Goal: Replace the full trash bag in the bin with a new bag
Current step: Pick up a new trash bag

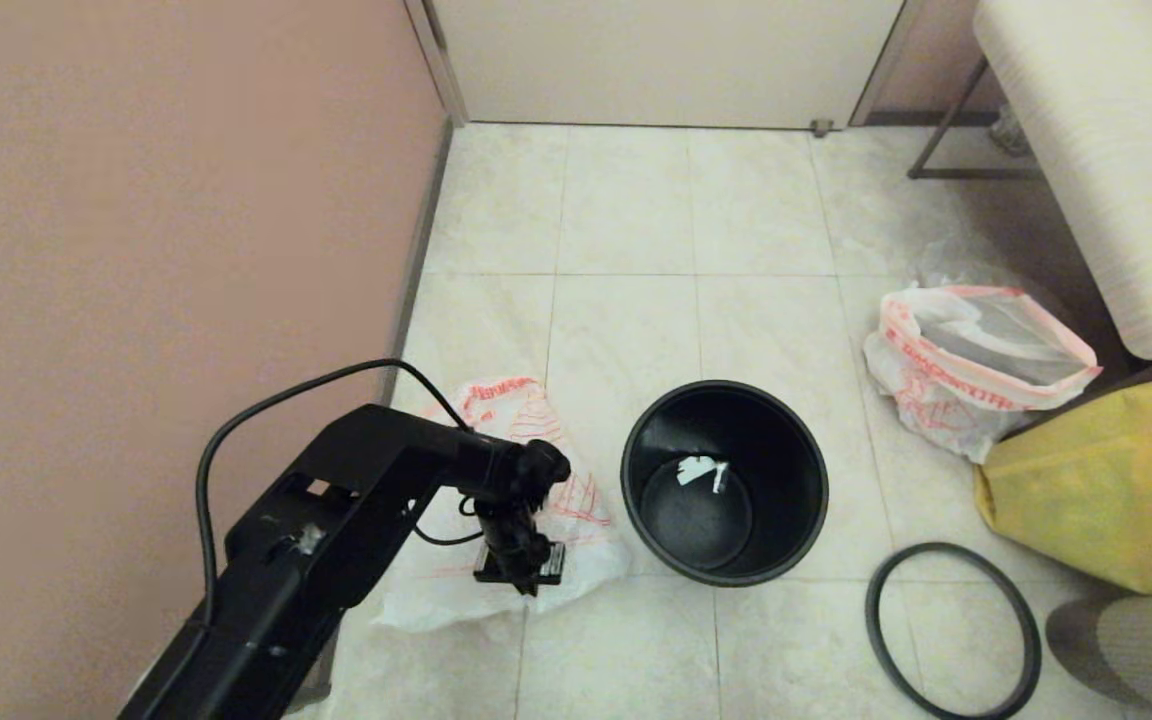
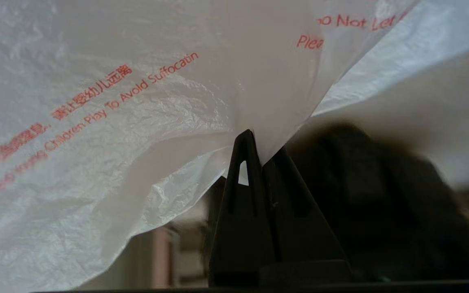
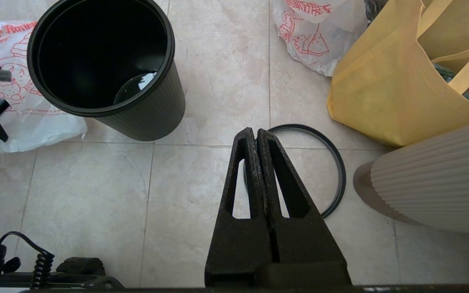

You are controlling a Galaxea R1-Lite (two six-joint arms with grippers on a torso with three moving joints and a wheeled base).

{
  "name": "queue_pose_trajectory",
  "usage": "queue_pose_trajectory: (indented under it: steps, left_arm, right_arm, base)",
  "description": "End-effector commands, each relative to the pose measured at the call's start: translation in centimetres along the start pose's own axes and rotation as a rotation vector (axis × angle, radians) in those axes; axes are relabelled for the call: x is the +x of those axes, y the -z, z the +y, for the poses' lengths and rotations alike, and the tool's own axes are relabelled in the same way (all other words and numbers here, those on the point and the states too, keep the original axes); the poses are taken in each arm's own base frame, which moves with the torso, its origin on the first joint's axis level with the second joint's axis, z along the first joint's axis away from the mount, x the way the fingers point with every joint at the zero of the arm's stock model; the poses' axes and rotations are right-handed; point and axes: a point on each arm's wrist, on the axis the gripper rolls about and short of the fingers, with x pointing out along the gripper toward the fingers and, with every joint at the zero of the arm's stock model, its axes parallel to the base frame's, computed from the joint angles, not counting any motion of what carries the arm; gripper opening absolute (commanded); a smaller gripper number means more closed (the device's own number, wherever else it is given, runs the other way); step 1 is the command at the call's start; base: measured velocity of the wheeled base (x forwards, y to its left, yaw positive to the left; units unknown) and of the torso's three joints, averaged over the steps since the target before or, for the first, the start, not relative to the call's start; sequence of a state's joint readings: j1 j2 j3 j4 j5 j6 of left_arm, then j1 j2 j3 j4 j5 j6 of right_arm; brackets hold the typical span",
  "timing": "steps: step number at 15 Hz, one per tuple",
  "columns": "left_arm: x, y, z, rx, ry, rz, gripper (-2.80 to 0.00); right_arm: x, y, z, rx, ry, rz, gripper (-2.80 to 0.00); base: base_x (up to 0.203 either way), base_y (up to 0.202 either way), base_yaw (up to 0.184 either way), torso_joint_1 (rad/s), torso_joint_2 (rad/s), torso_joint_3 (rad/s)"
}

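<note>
1. The new bag (image 1: 526,500) lies limp on the floor tiles, just to the left of the bin (image 1: 724,480). It sits there so that its mouth can be carried the short way across to the rim.
2. My left jaws (image 2: 259,156) are pressed together on a fold of that bag's film. The pinch gathers thin plastic that flat contact would not lift.
3. The bin stands upright and unlined, with a white scrap at its bottom, ready to take the liner.
4. The hoop (image 1: 954,630) lies flat on the floor to the right, off the rim, so the bag can go in first.
5. The full trash bag (image 1: 976,365) rests apart, beside the yellow bag (image 1: 1106,490).
6. My right jaws (image 3: 256,140) hang closed and empty above the hoop.
</note>
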State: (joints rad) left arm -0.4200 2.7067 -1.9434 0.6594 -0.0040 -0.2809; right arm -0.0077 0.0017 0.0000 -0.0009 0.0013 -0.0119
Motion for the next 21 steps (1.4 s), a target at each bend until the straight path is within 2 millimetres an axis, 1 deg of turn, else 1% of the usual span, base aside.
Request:
queue_pose_trajectory:
  steps: [1,4,6,7,10,14,15,19,21]
  left_arm:
    - [-1.9,-0.1,-0.2,-0.004,0.055,0.001,-2.80]
    - [-2.3,0.0,-0.1,-0.007,0.066,0.012,-2.80]
    - [-3.5,0.0,0.0,-0.041,0.090,0.012,-2.80]
    - [-4.0,0.0,0.4,-0.058,0.107,0.016,-2.80]
    - [-4.4,0.0,0.8,-0.142,0.111,0.020,-2.80]
    - [-6.3,0.6,1.2,-0.162,0.110,0.011,-2.80]
    - [-6.8,0.8,1.2,-0.189,0.105,0.012,-2.80]
    - [-7.7,3.0,2.0,-0.223,0.037,0.072,-2.80]
    - [-8.5,3.6,2.2,-0.244,0.015,0.070,-2.80]
  right_arm:
    - [0.0,0.0,0.0,0.000,0.000,-0.001,-2.80]
    - [0.0,0.0,0.0,0.000,0.000,0.001,-2.80]
    - [0.0,0.0,0.0,0.000,0.000,0.000,-2.80]
    - [0.0,0.0,0.0,0.000,0.000,0.001,-2.80]
    - [0.0,0.0,0.0,0.000,0.000,0.000,-2.80]
    - [0.0,0.0,0.0,0.000,0.000,0.000,-2.80]
    - [0.0,0.0,0.0,0.000,0.000,0.001,-2.80]
    - [0.0,0.0,0.0,0.000,0.000,0.001,-2.80]
    - [0.0,0.0,0.0,0.000,0.000,0.001,-2.80]
  base:
    - [0.000,0.000,0.000,0.000,0.00,0.000]
    - [0.000,0.000,0.000,0.000,0.00,0.000]
    - [0.000,0.000,0.000,0.000,0.00,0.000]
    - [0.000,0.000,0.000,0.000,0.00,0.000]
    - [0.000,0.000,0.000,0.000,0.00,0.000]
    - [0.000,0.000,0.000,0.000,0.00,0.000]
    - [0.000,0.000,0.000,0.000,0.00,0.000]
    - [0.000,0.000,0.000,0.000,0.00,0.000]
    - [0.000,0.000,0.000,0.000,0.00,0.000]
